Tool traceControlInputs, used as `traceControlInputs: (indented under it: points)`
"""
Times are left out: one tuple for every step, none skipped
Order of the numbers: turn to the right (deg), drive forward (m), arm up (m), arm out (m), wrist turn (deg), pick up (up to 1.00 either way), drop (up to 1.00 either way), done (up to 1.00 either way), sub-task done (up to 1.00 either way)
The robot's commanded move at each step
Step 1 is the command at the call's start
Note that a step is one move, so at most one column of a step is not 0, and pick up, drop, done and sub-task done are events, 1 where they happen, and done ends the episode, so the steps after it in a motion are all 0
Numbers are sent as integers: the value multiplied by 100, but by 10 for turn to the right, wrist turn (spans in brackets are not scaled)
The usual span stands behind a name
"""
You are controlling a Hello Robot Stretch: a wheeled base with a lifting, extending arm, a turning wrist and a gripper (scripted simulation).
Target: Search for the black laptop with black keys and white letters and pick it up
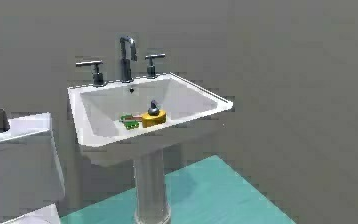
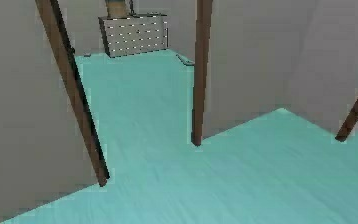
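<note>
We saw a white sink point(image 1: 194, 128), a yellow thing point(image 1: 153, 116) and a green thing point(image 1: 131, 121) near its basin's front edge; a toilet point(image 1: 22, 160) stood beside it; we could not tell the gripper's state.

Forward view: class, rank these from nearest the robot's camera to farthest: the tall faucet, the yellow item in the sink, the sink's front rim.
1. Sink's front rim: lowest of the three, facing the camera.
2. Yellow item: lying inside the sink, just behind that rim.
3. Tall faucet: on the sink's back ledge.

Dim, even light, soft faint shadows
</note>
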Motion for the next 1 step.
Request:
traceControlInputs:
  points:
    - [450, 0, 0, 0, 0, 0, 0, 0, 0]
